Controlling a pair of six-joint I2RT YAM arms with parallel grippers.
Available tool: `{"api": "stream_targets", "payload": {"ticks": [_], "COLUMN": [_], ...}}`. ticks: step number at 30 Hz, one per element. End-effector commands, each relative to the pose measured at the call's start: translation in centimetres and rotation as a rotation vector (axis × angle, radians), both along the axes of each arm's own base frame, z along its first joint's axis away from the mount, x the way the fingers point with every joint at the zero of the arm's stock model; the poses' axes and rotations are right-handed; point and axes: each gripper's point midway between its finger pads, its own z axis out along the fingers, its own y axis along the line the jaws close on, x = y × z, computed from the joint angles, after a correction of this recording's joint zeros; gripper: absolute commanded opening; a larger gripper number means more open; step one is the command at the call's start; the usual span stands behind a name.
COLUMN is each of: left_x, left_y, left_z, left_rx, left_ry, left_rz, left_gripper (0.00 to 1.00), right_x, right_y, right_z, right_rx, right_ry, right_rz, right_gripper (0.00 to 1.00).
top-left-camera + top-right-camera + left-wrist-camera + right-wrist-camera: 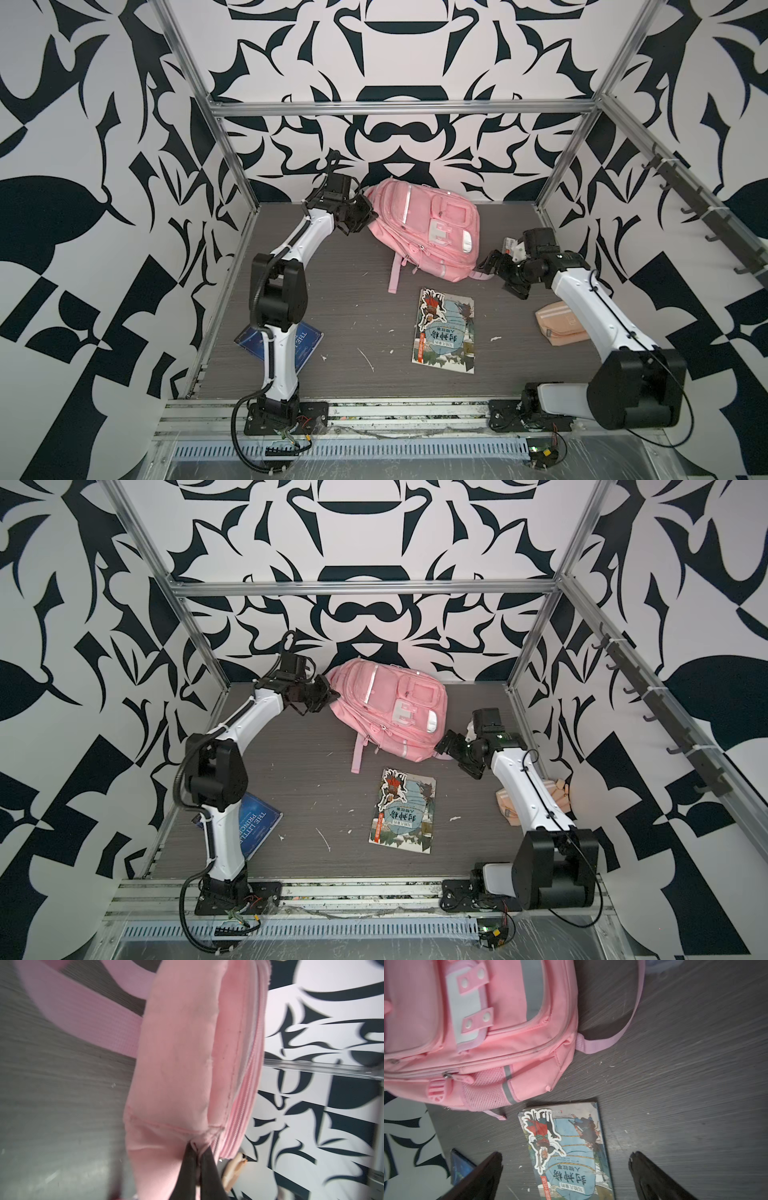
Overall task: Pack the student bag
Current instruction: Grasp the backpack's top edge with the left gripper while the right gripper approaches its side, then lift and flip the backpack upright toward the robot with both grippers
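At the back of the worktop (332,299), close to the patterned wall: student bag (419,232) lying front-up, straps trailing toward the picture book (444,328). Soft, slack fabric, probably light. Expect it to sag and fold rather than lift as a block. Best taken at a seam, the top loop or a zip edge, one side held while the other works the opening. Grip check: left gripper (197,1152) pressed together, pinching a stitched fold at the bag's top edge beside the zip; right gripper (565,1159) spread wide, holding nothing, just beside the bag's lower corner, contact with the fabric unclear
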Motion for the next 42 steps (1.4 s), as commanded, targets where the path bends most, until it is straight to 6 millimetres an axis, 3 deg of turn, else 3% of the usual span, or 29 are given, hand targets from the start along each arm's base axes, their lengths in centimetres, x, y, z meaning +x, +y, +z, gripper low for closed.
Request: {"api": "stream_targets", "payload": {"ticks": [1, 5, 9, 12, 15, 17, 22, 28, 35, 38, 42], "left_x": [-2.9, -7.3, -11.2, -12.3, -12.1, -12.2, -13.7, -17.7, -22.4, -24.7, -27.9], "left_y": [0.5, 0.0, -0.8, -1.9, -2.6, -2.8, -4.7, -6.4, -5.1, -4.4, -5.7], "left_z": [4.4, 3.0, 1.0, -0.8, -0.2, 0.7, 1.4, 2.5, 1.8, 0.6, -1.3], "left_rx": [-0.069, -0.051, 0.022, 0.043, 0.045, 0.049, 0.001, 0.02, 0.065, 0.094, 0.123], "left_ry": [-0.025, 0.045, 0.066, 0.105, 0.083, 0.064, 0.08, 0.06, 0.027, 0.06, 0.112], "left_rz": [0.046, 0.043, 0.051, 0.038, 0.025, 0.004, -0.107, -0.199, -0.267, -0.322, -0.415], "left_gripper": [0.0, 0.0, 0.0, 0.0, 0.0, 0.0, 0.0, 0.0, 0.0, 0.0, 0.0], "right_x": [2.6, 3.2, 1.2, -2.1, -4.3, -4.4, -1.6, 3.8, 9.7, 11.8, 14.0], "right_y": [2.2, 3.7, 5.8, 7.0, 6.7, 6.5, 6.8, 7.4, 8.2, 8.5, 9.2], "right_z": [0.3, -1.0, -2.0, -1.6, -2.1, -3.1, -3.6, -3.8, -2.3, -1.4, -1.4], "right_rx": [0.19, 0.255, 0.31, 0.331, 0.376, 0.402, 0.417, 0.453, 0.363, 0.317, 0.285], "right_ry": [-0.037, 0.001, 0.09, 0.164, 0.185, 0.177, 0.13, 0.043, -0.03, -0.066, -0.091], "right_rz": [-0.053, -0.043, -0.059, -0.123, -0.248, -0.311, -0.32, -0.32, -0.207, -0.153, -0.089], "right_gripper": [0.99, 0.99, 0.99, 0.99, 0.99, 0.99, 0.99, 0.99, 0.89, 0.85, 0.83]}}
